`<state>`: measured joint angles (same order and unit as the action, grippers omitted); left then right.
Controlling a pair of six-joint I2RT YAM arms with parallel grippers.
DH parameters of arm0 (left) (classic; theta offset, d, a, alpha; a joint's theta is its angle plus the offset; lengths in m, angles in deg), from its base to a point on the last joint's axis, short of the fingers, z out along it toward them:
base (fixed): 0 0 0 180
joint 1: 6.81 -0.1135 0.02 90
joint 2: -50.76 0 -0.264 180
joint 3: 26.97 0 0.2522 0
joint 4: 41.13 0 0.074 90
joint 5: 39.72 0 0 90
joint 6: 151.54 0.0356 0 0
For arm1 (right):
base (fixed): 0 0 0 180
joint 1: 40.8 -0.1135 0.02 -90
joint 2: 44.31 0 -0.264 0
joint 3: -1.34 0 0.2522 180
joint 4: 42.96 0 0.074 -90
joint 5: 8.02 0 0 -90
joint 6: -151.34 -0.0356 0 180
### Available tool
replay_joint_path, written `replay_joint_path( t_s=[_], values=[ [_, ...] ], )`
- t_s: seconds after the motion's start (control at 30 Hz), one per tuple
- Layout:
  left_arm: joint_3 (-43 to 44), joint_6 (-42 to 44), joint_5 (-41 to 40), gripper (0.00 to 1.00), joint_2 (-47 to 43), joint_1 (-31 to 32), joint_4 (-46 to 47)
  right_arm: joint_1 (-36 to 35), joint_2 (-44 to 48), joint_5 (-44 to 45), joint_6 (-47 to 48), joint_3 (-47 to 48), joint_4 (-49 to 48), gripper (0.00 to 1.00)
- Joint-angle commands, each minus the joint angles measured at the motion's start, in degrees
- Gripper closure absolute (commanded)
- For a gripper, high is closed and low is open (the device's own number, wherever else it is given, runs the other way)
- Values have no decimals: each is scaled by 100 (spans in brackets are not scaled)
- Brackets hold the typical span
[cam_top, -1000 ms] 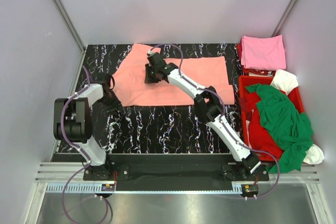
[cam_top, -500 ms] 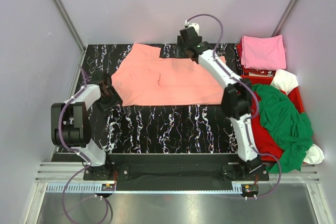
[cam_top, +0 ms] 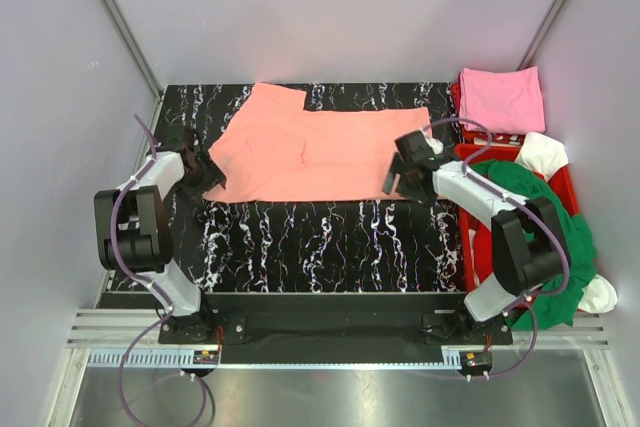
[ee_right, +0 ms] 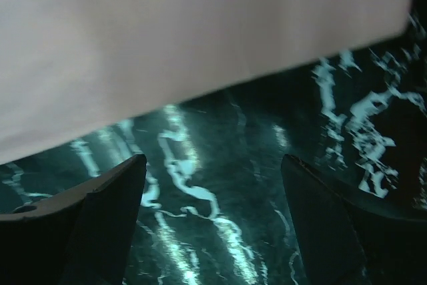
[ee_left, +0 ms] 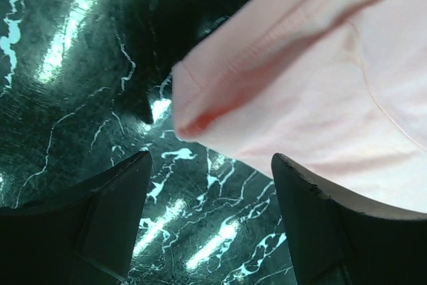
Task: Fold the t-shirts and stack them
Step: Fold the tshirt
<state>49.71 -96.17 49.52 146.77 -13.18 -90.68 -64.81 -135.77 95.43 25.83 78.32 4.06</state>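
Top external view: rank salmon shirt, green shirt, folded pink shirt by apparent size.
1. salmon shirt, spread flat, clearly largest
2. green shirt, crumpled, so its true size is unsure
3. folded pink shirt

A robotics laboratory test cell is shown. The black marbled table (cam_top: 320,237) is enclosed by plain pale wall panels (cam_top: 350,7) held in aluminium struts (cam_top: 118,22). The left arm (cam_top: 132,232) and right arm (cam_top: 470,188) are bolted to a metal rail (cam_top: 330,349) at its near edge, with cables (cam_top: 125,387) left exposed.
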Motion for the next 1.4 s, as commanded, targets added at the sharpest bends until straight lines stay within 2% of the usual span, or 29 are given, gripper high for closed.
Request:
replay_joint_path(
  t_s=[0.0, 0.33, 0.5, 0.73, 0.77, 0.8, 0.87, 0.9, 0.97, 1.0, 1.07, 1.1, 1.23, 1.3, 1.37],
  values=[
    [169, -123, 40, 22, 76, -136, 266, 493, 558, -342, -527, -678, -240, 11],
    [89, -211, 40, 25, 269, -242, 459, 1319, 375, -633, -563, -1294, -943, 10],
    [133, -272, -4, 25, 357, -259, 529, 1785, 418, -914, -659, -1725, -1601, 12],
    [159, -395, 40, 32, 577, -259, 889, 1917, 217, -959, -729, -1743, -2060, 14],
    [151, -404, 84, 34, 612, -259, 959, 1926, 173, -941, -730, -1700, -2069, 15],
    [168, -404, 189, 45, 682, -259, 1012, 1935, 51, -941, -738, -1664, -2060, 16],
    [186, -395, 312, 60, 752, -259, 1135, 1935, -73, -924, -730, -1603, -2077, 18],
    [221, -378, 365, 78, 788, -268, 1171, 1935, -196, -932, -721, -1594, -2104, 19],
    [256, -360, 453, 93, 779, -259, 1171, 1926, -310, -967, -765, -1611, -2244, 26],
    [282, -351, 436, 100, 753, -259, 1136, 1926, -372, -889, -747, -1568, -2166, 33],
    [300, -316, 348, 100, 605, -259, 978, 1935, -442, -871, -730, -1506, -2183, 45],
    [309, -307, 261, 100, 525, -268, 812, 1926, -495, -836, -651, -1462, -2139, 59],
    [125, -220, 102, 100, 68, -461, 539, 1926, -531, -844, -519, -1400, -1972, 92],
    [11, -106, 163, 100, -274, -584, 424, 1935, -443, -879, -440, -1418, -1902, 100],
    [-244, 0, 242, 100, -705, -839, 222, 1918, -225, -914, -405, -1470, -1718, 100]
  ],
)
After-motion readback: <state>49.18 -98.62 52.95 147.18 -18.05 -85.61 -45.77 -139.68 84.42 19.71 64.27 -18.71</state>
